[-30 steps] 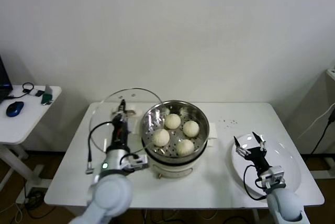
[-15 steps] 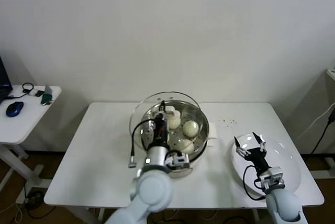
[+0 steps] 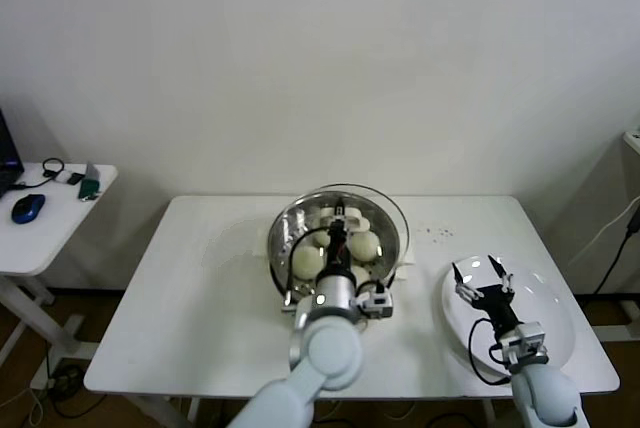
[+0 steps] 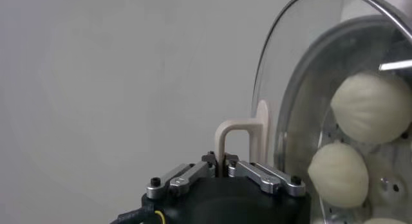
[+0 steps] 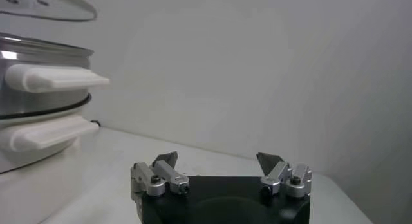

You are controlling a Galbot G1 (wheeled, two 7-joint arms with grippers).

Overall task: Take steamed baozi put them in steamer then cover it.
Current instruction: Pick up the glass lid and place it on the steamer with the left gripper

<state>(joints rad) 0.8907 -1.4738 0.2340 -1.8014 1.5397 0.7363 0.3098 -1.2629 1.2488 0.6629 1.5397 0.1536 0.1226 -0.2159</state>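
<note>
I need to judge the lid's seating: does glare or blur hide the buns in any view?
Head view: the left gripper and cover partly hide the baozi. Left wrist view: baozi show through the glass, with one bright streak of glare. Right wrist view: steamer soft, no buns visible.

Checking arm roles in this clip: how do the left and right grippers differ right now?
The left gripper is shut on the glass lid by its white handle, while the right gripper is open and holds nothing. The left one is over the steamer with the baozi; the right one hangs over the white plate, off to the side. Both are dark with metal fingers.
</note>
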